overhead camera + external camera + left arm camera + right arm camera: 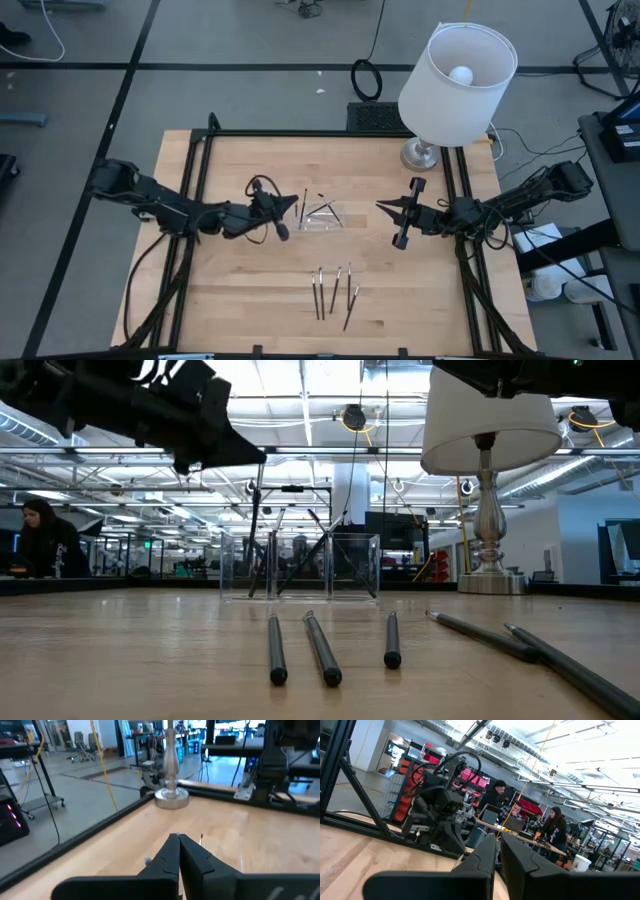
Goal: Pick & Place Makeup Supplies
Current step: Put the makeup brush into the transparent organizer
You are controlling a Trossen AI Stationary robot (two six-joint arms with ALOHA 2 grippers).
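Note:
Several thin dark makeup sticks (335, 292) lie side by side on the wooden table near its front edge; in the low view they lie close to the camera (322, 650). A few more sticks (262, 565) lean inside the small clear tray (322, 218) at the table's middle. My left gripper (293, 209) hovers shut just left of the tray, a makeup stick between its fingers (172, 851). To the right of the tray, my right gripper (382, 207) hangs shut above the table and points toward it, its fingers (487, 851) holding nothing.
A table lamp with a white shade (458, 72) and a silver base (171, 797) stands at the far right corner. A black frame rail (330, 133) runs around the table. People sit at desks in the room beyond (555, 827).

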